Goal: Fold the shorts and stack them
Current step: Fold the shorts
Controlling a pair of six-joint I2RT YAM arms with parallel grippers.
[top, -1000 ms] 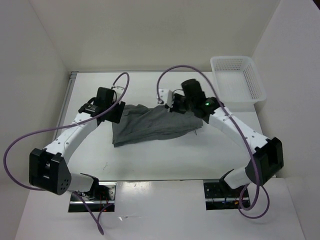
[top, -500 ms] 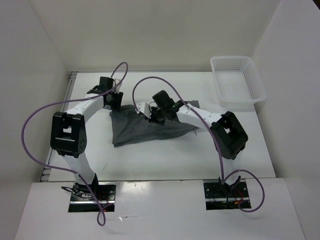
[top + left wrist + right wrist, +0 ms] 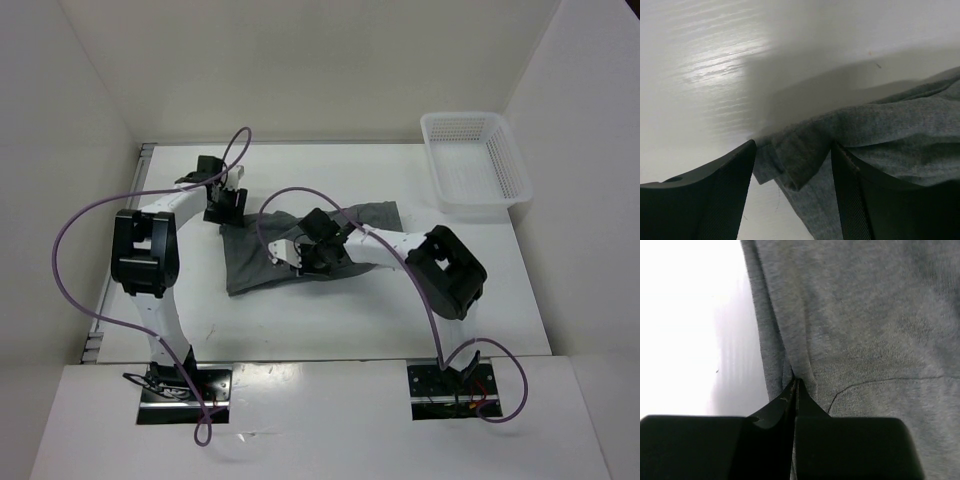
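— Where's the pair of plain grey soft cloth shorts (image 3: 250, 265)?
— Middle of the white bench (image 3: 300, 320). The right tool (image 3: 794, 390), earlier at their 1 o'clock edge, now pinches a central fold, fingers together; the left tool (image 3: 792, 145) stays apart at their 10 o'clock corner.

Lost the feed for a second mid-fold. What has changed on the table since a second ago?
The right gripper moved left and nearer, from the far right edge of the shorts to their middle, and shut on a fold. The left gripper edged to the far left corner, jaws open astride it. The far right part of the shorts is now uncovered. The basket stayed put.
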